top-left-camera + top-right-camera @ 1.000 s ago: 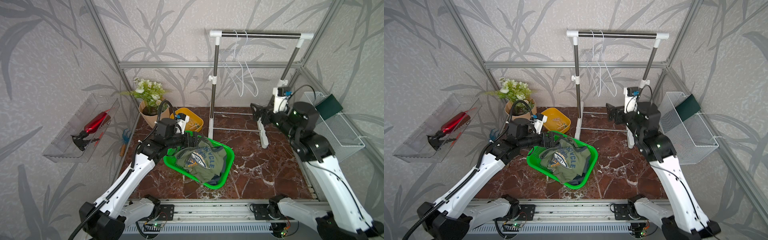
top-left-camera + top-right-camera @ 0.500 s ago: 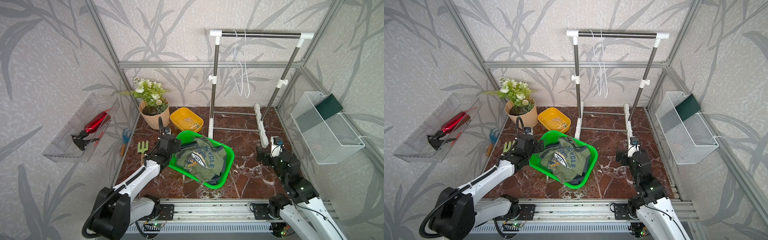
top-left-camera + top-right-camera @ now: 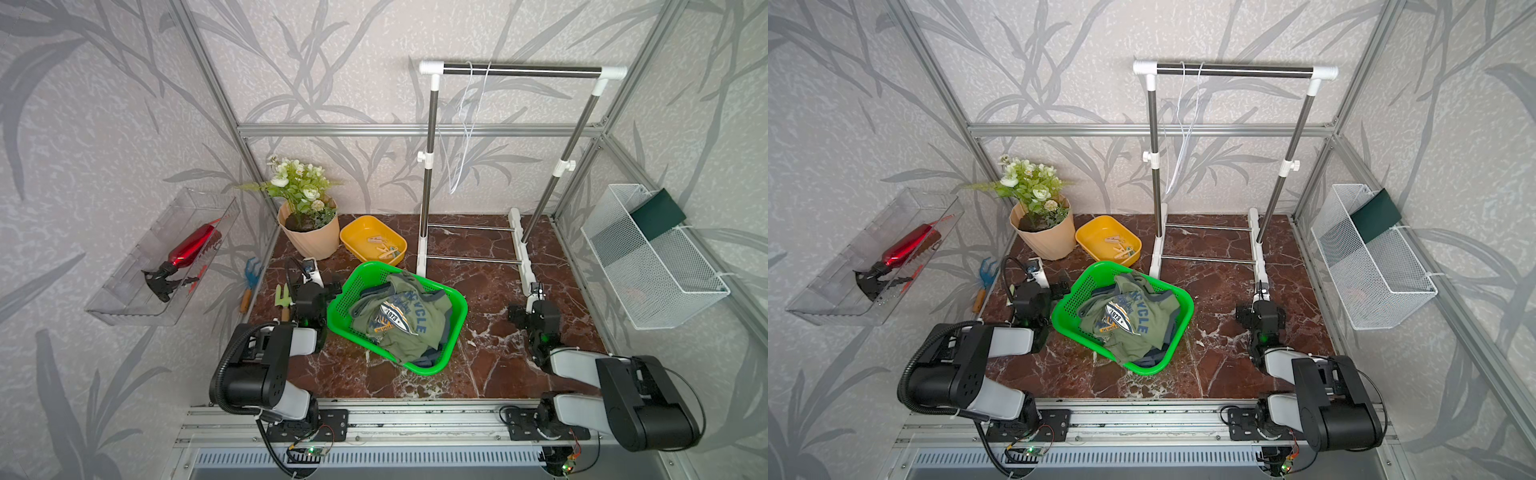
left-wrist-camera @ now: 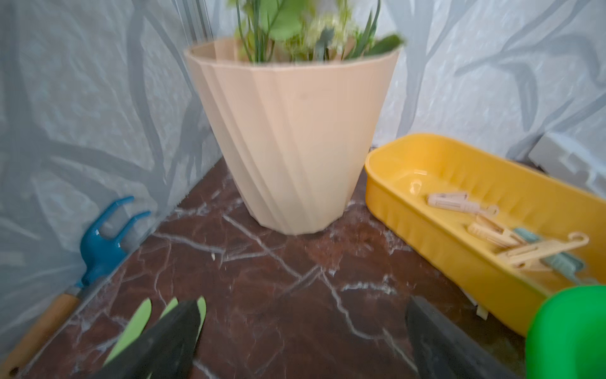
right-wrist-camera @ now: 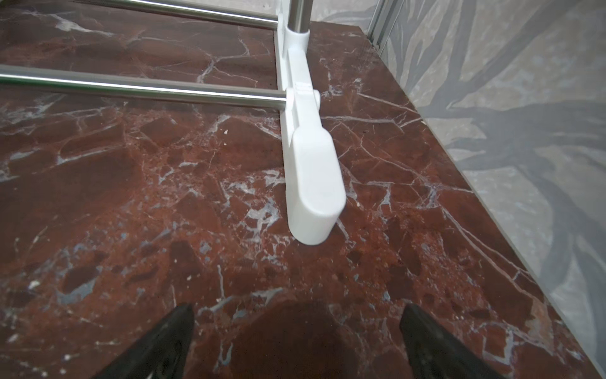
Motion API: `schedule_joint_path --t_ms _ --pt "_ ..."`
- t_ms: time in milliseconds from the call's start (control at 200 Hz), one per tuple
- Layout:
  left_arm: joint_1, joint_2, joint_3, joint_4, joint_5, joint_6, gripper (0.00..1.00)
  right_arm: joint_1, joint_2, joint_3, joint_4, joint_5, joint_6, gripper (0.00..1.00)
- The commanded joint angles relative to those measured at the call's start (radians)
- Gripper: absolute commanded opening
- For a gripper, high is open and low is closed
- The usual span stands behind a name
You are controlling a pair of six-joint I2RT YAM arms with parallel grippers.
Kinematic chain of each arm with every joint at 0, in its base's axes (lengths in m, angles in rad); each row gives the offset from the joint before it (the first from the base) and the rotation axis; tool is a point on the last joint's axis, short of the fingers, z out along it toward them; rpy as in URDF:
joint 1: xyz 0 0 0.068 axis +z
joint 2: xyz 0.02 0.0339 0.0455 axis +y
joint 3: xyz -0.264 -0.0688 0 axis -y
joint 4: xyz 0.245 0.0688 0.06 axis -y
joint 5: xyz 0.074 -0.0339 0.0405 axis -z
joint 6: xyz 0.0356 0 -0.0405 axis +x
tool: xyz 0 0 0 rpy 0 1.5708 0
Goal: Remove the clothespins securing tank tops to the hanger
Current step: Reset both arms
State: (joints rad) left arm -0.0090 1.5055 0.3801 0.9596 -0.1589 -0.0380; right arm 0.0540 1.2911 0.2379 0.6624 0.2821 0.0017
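Several pale clothespins (image 3: 384, 248) (image 4: 488, 229) lie in a yellow tray (image 3: 352, 233). An olive-green tank top (image 3: 401, 322) lettered "CYCLE" is heaped in a green basket (image 3: 456, 309), and a slate-blue tank top (image 3: 432, 359) peeks out beneath it. Thin white wire hangers (image 3: 465, 124) dangle bare from the rack's rail (image 3: 521, 70). My left gripper (image 3: 313, 286) (image 4: 303, 305) rests low beside the basket's left edge, open and empty, facing the flower pot. My right gripper (image 3: 536, 307) (image 5: 296, 310) sits low near the rack's right foot, open and empty.
A beige flower pot (image 3: 309, 239) stands at the back left. A green hand fork (image 3: 282, 297) and a blue rake (image 3: 251, 270) lie by the left wall. The rack's white foot (image 5: 311, 170) lies ahead of my right gripper. A wire basket (image 3: 652, 266) hangs on the right wall.
Both arms have come down from raised positions, the left from over the basket and the right from the rack, and folded back low towards the front rail. Both grippers stayed open.
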Motion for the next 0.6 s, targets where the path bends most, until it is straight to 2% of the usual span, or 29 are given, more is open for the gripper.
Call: schedule_joint_path --t_ms 0,35,100,150,205,250,330,430,525,595 --pt "0.051 0.046 0.01 -0.071 0.117 -0.007 0.99 -0.011 0.041 0.094 0.104 -0.121 -0.029 0.99" --pt "0.047 0.054 -0.004 -0.021 0.118 0.004 0.99 -0.009 0.068 0.109 0.121 -0.173 -0.05 0.99" --pt "0.043 0.009 0.019 -0.142 0.134 0.018 0.99 -0.009 0.065 0.173 -0.035 -0.239 -0.057 0.99" --pt "0.043 0.014 0.02 -0.141 0.134 0.021 0.99 -0.009 0.094 0.17 0.013 -0.263 -0.056 0.99" --pt "0.043 0.027 0.018 -0.111 0.122 0.01 0.99 -0.011 0.124 0.123 0.158 -0.235 -0.001 1.0" --pt "0.043 0.019 0.021 -0.132 0.127 0.015 0.99 -0.007 0.175 0.074 0.266 -0.267 -0.017 0.99" --pt "0.044 0.018 0.023 -0.144 0.127 0.013 0.99 0.009 0.367 -0.04 0.74 -0.227 -0.029 1.0" --pt "0.044 0.01 0.032 -0.17 0.126 0.009 0.99 0.009 0.22 0.019 0.413 -0.207 -0.013 0.99" --pt "0.046 0.015 0.036 -0.171 0.128 0.007 0.99 0.016 0.322 0.033 0.551 -0.246 -0.038 0.99" --pt "0.047 0.019 0.034 -0.168 0.131 0.009 0.99 0.023 0.267 0.035 0.457 -0.252 -0.047 0.99"
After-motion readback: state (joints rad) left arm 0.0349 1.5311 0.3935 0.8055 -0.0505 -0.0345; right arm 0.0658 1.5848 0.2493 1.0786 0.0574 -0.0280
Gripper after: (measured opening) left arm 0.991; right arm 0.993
